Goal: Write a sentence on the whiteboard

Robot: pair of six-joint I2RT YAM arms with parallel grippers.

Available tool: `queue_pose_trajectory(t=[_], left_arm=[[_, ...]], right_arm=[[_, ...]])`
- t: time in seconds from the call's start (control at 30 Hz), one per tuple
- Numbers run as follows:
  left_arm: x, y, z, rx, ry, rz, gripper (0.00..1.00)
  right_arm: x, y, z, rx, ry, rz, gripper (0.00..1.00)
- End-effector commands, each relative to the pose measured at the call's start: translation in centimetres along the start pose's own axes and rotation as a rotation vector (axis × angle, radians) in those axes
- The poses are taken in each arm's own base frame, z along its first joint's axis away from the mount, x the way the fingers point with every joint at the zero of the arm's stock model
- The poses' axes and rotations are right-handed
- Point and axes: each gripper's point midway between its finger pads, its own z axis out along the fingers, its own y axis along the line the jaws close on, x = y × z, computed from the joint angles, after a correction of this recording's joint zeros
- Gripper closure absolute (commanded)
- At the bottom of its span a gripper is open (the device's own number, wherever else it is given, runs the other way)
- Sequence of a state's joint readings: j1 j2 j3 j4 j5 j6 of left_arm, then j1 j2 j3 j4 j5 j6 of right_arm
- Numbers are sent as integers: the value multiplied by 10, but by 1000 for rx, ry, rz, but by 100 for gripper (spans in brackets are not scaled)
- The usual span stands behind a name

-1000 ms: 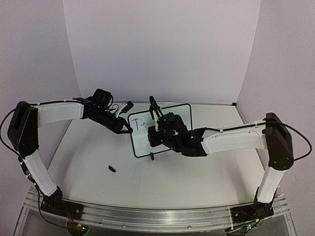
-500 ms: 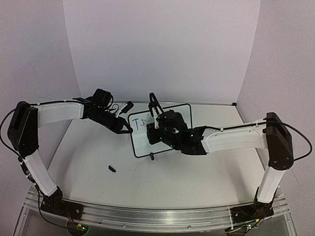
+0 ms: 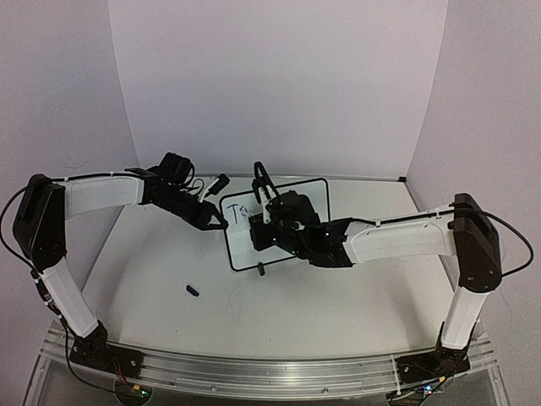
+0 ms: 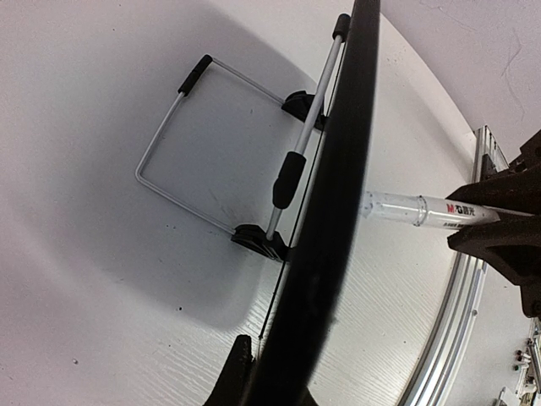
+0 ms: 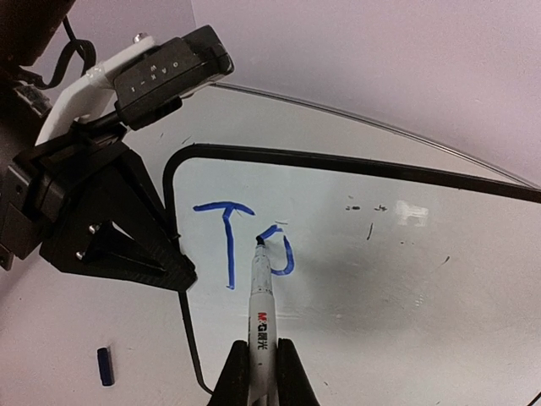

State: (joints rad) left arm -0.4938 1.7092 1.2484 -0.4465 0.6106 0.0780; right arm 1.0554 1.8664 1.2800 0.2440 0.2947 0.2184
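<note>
The small white rectangular whiteboard with rounded corners and a thin black frame [image 3: 314, 194] stands on its edge near the middle of the pale surface [image 3: 169, 271], towards the back wall. Its face is turned to the right arm. Behind it, the left wrist view shows a bent silver wire stand with black sleeves [image 4: 314, 106], its loop reaching out over the surface.

The left tool [image 3: 221, 224] has its black fingers closed tight on the board's left edge, just below the upper rounded corner, and nothing else is in it. The right tool [image 5: 260, 382] is pinched shut around a slim white marker with a black printed label [image 5: 259, 317]. The marker pokes out between the fingers, and its dark tip is touching the board's face.

The blue handwritten lettering [image 5: 227, 249] sits in the board's upper left corner. There is a full capital "T" with a long stem, and beside it a curved stroke, open at the left. The marker tip rests at the upper left end of that curve. The rest of the board is white apart from a few faint dark specks.

A small blue cap [image 3: 193, 290] lies on the surface, well apart from the board on the left arm's side
</note>
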Motion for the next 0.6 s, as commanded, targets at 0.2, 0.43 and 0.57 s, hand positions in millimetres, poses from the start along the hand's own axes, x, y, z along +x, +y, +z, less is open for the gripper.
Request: queue_pose_trajectory(t=[0.2, 0.43, 0.57], left_arm=[[-5, 8, -4, -55, -6, 1, 100], [-5, 7, -4, -55, -6, 1, 100], [-5, 7, -5, -55, -5, 2, 100]], right_arm=[[12, -5, 3, 17, 25, 29, 100], [17, -8, 1, 29, 33, 30, 100], [14, -9, -1, 34, 25, 25, 100]])
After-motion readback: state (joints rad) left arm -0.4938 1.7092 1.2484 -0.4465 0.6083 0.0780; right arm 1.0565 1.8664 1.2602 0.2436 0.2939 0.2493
